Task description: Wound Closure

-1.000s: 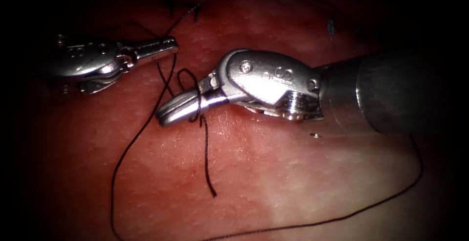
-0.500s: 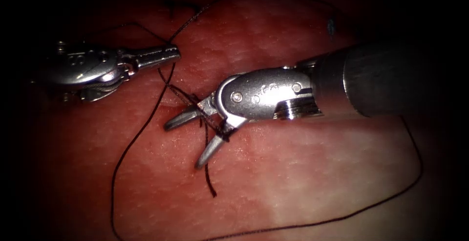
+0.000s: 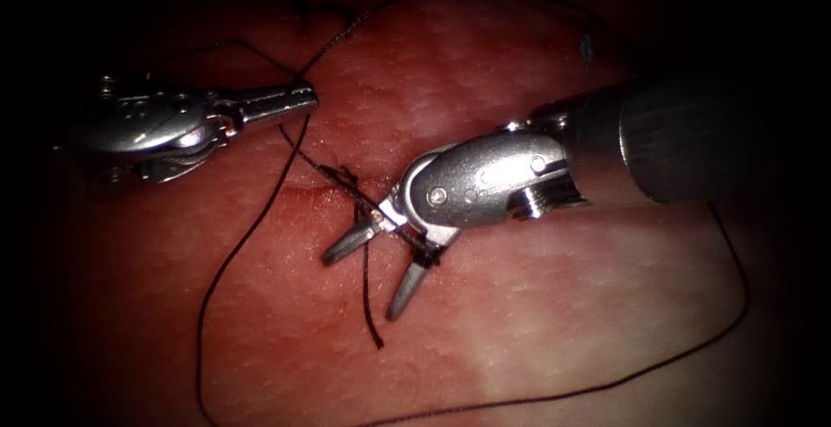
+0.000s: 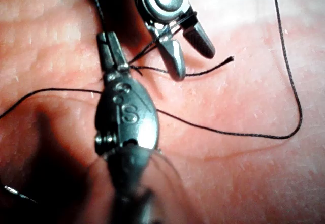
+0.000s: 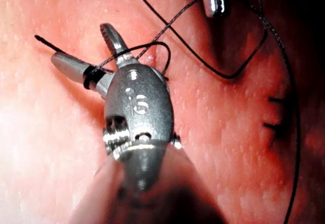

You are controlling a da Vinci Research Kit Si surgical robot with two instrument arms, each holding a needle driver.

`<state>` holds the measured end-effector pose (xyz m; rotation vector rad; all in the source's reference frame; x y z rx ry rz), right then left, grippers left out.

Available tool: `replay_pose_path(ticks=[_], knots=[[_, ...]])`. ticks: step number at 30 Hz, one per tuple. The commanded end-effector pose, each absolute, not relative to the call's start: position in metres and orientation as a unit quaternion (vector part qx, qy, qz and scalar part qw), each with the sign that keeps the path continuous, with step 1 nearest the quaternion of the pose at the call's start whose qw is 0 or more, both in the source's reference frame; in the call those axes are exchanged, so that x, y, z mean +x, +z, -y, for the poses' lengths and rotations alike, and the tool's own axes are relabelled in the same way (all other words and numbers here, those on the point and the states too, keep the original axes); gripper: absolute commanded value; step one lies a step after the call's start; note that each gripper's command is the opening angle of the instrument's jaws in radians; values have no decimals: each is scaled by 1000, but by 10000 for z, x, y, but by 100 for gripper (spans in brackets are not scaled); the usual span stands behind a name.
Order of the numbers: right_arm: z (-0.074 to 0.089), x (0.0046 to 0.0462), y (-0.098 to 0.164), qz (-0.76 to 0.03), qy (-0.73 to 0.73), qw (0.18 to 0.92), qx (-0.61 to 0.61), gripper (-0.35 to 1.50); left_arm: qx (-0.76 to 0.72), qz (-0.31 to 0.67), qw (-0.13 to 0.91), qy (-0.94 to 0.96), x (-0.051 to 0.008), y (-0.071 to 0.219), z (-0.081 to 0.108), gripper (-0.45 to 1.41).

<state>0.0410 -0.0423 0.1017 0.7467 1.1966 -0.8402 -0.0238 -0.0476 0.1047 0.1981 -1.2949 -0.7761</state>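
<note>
Endoscope overhead-front; wrist views close along shafts; all share thread.

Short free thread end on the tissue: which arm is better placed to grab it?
Likely right. The right tool has jaws open astride the short thread end, thread wound round them. The left tool is shut on the thread, farther off.

thread: long loop runs off endoskope's lower edge | right tool: shaft fades into dark at right edge | needle: not discernible

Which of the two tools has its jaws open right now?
The right gripper: its jaws are spread over the thread. The left gripper is shut on the thread.
</note>
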Motion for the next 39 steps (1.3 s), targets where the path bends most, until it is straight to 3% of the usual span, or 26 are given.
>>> replay_pose_path(ticks=[1,9,12,14,15,16,39], knots=[[434,417,1026,-534,-379,679,332,95,90,586,724,-352,-242,1052,486,-45],[463,423,1041,-527,-396,677,327,97,91,587,724,-350,-240,1053,489,-45],[460,424,1040,-529,-394,677,327,86,91,587,724,-350,-238,1052,490,-45],[456,424,1038,-530,-393,676,328,38,91,587,724,-350,-238,1052,490,-45],[455,424,1038,-531,-394,674,330,-13,91,587,724,-349,-238,1052,490,-45],[454,423,1037,-531,-396,670,335,-35,91,587,724,-349,-238,1052,491,-45],[369,422,1017,-570,-280,700,326,-35,111,606,721,-318,-253,974,612,-45]])
